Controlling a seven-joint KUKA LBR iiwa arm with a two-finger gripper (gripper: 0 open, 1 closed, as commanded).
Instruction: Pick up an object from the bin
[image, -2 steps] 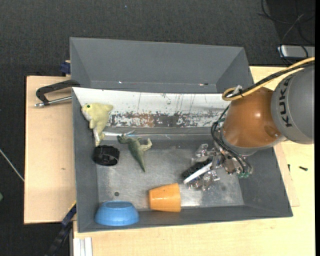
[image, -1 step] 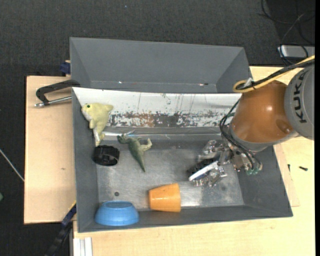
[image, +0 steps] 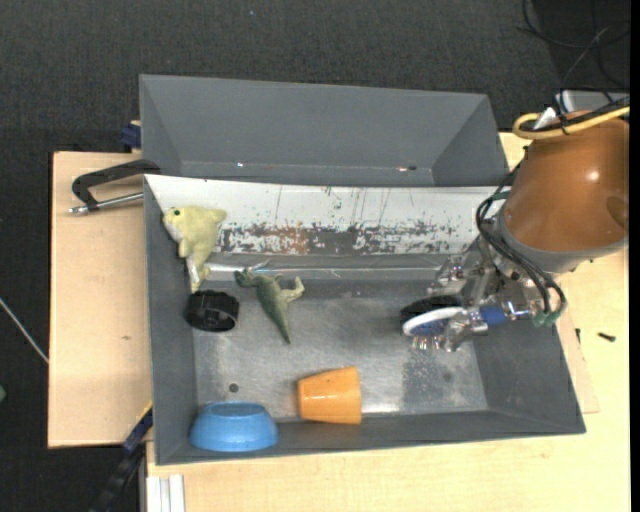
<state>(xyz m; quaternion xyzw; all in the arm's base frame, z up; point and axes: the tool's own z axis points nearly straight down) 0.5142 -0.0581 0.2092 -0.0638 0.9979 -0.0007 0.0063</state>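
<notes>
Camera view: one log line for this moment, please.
gripper: low, right side of bin | beside it: blue-and-white thing | hold: unclear | apart: orange cup, blue bowl, green dinosaur

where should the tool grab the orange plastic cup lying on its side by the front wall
Take the orange plastic cup across its mid-body from straight above, closing front to back: it lies on its side, axis left to right. The grey metal bin's front wall is close, so room looks tight.
</notes>
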